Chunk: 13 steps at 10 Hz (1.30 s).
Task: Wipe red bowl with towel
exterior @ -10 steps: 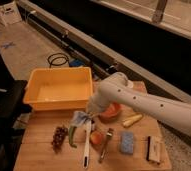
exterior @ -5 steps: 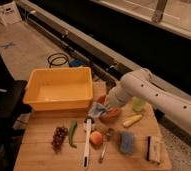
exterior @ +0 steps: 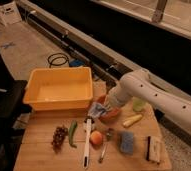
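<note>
The red bowl (exterior: 111,115) sits on the wooden table (exterior: 36,156) just right of the yellow bin. My gripper (exterior: 104,106) comes down from the white arm (exterior: 154,97) at the right and sits over the bowl's left rim. It is shut on the grey-blue towel (exterior: 95,111), which hangs above the bowl's left edge without touching it. The arm's end hides part of the bowl.
A yellow bin (exterior: 59,90) fills the table's back left. Grapes (exterior: 59,136), a green pepper (exterior: 72,133), a white-handled brush (exterior: 87,144), a peach (exterior: 96,138), a spoon (exterior: 105,146), a blue sponge (exterior: 127,141), a banana (exterior: 132,120), a green cup (exterior: 138,104) and a block brush (exterior: 153,149) lie around.
The arm has swung back and to the right, carrying the towel from above the table in front of the bowl across to above the bowl's left rim.
</note>
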Each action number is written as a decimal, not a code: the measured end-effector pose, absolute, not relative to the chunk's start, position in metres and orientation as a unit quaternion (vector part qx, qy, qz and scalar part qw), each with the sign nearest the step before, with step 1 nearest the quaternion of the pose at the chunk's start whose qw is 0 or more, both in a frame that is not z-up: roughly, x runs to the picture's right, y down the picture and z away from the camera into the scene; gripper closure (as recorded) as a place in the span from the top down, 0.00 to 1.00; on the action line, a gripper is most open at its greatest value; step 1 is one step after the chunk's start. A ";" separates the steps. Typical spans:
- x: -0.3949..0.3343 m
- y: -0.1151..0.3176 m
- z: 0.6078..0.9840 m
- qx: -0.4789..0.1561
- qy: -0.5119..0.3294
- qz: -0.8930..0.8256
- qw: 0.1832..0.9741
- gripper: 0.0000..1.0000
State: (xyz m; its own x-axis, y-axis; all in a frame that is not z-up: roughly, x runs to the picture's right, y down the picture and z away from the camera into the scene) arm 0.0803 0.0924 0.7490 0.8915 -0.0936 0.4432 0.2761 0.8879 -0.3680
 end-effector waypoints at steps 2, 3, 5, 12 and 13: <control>0.104 0.080 0.776 -0.218 -0.197 -0.067 0.954 0.00; 0.113 0.072 0.793 -0.221 -0.190 -0.053 0.955 0.00; 0.126 0.063 0.826 -0.229 -0.181 -0.029 0.956 0.00; 0.105 0.079 0.868 -0.254 -0.201 -0.018 0.946 0.00; 0.104 0.081 0.869 -0.257 -0.202 -0.018 0.945 0.00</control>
